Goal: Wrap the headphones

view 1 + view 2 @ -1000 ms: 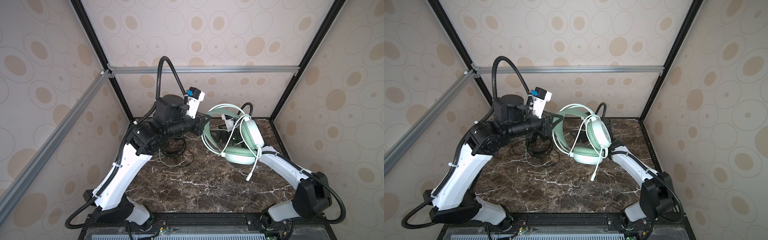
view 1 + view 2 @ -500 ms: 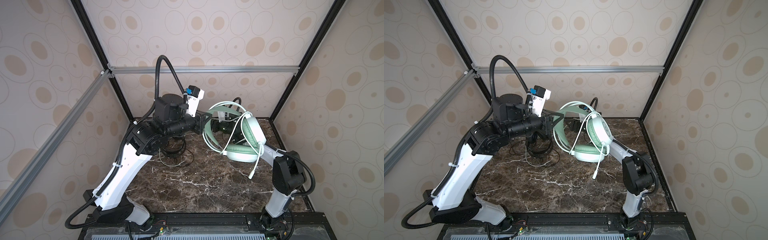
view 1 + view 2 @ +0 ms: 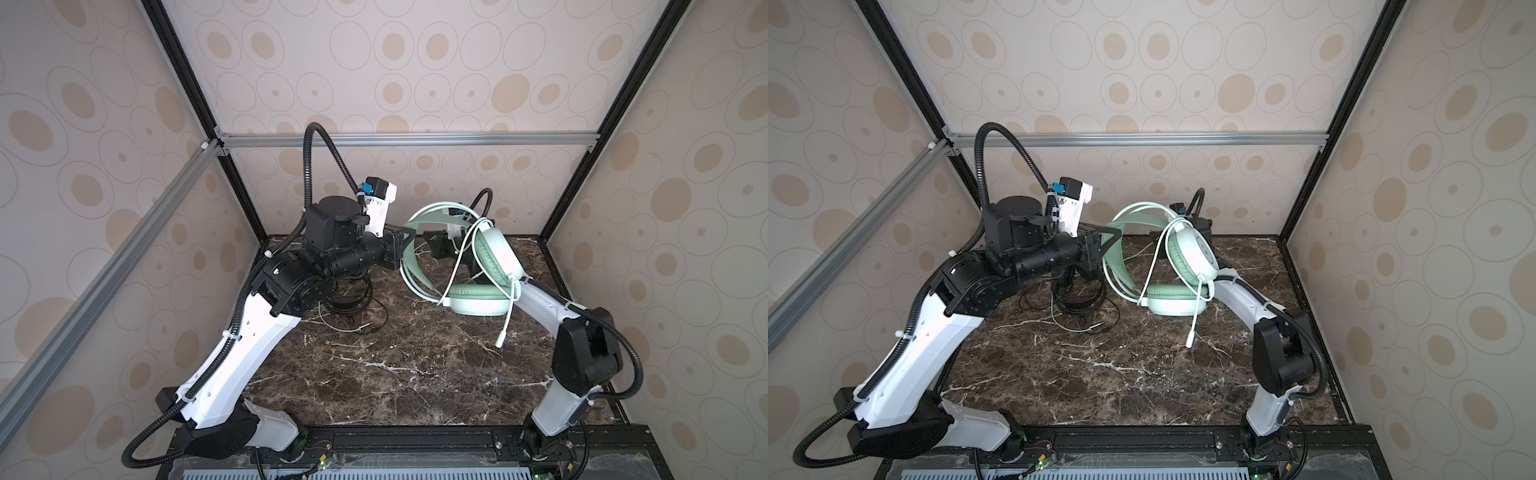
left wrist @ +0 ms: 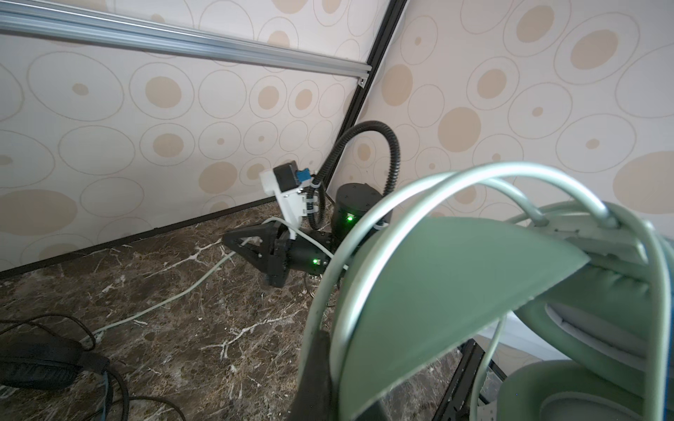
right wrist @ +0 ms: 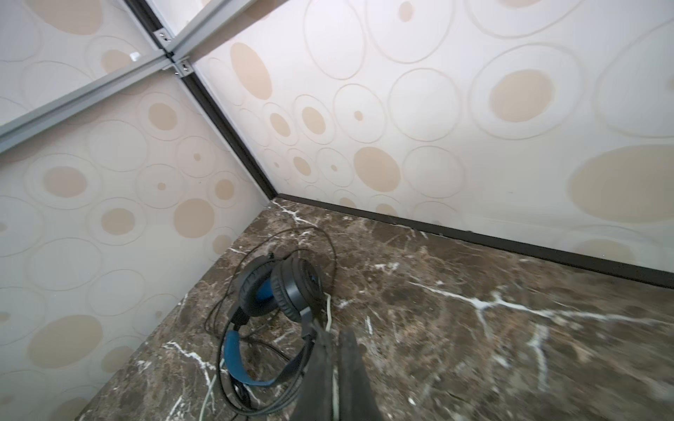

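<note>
Cord pinch just made on mint-green headset [image 3: 494,259].

Held off the marble at about 1 o'clock of table centre in both top views, headband clamped in left gripper [image 3: 406,242], one earcup hanging low, turns of pale cord [image 4: 182,291] already draped over the band. Right gripper [image 5: 334,335], wide apart a second ago, now closed on that cord just behind the band; remaining run trailing across the marble toward 10 o'clock. Judged: slack end secured, ready for carrying round the band again; wrap unfinished. Black headset [image 5: 277,291] lying at 10 o'clock, thin cord loose around it, not started. Dark white-veined marble tabletop [image 3: 395,374]; circle-patterned walls [image 3: 415,62], aluminium rail [image 3: 407,139] across the back.
</note>
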You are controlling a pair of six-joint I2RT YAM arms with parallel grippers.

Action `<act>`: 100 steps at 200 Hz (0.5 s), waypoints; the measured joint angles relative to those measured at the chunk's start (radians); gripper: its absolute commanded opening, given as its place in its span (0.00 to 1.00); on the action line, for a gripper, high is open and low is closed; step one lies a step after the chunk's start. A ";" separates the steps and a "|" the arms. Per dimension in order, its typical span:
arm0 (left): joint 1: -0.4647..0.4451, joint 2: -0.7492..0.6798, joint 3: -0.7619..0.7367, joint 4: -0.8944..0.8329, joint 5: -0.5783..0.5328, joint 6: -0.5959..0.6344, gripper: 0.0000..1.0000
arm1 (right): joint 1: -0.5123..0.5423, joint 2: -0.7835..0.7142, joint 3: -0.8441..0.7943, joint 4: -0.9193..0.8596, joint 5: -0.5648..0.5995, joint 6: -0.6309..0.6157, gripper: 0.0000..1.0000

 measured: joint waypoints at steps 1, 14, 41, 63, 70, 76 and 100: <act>0.000 -0.001 -0.002 0.002 0.000 -0.001 0.00 | -0.003 -0.007 -0.002 -0.005 0.006 -0.004 0.00; 0.004 -0.011 -0.025 0.032 0.000 -0.009 0.00 | -0.031 -0.073 -0.012 -0.048 0.036 -0.032 0.00; 0.011 -0.017 -0.073 0.111 0.004 -0.032 0.00 | -0.099 -0.209 -0.014 -0.127 0.088 -0.097 0.00; 0.017 -0.017 -0.112 0.177 0.006 -0.055 0.00 | -0.135 -0.302 -0.014 -0.202 0.137 -0.159 0.00; 0.019 -0.017 -0.125 0.200 0.008 -0.062 0.00 | -0.137 -0.330 -0.014 -0.231 0.155 -0.181 0.00; 0.021 -0.017 -0.136 0.220 0.010 -0.069 0.00 | -0.136 -0.352 -0.016 -0.252 0.166 -0.198 0.00; 0.023 -0.017 -0.179 0.297 0.014 -0.095 0.00 | -0.135 -0.433 -0.016 -0.333 0.194 -0.262 0.00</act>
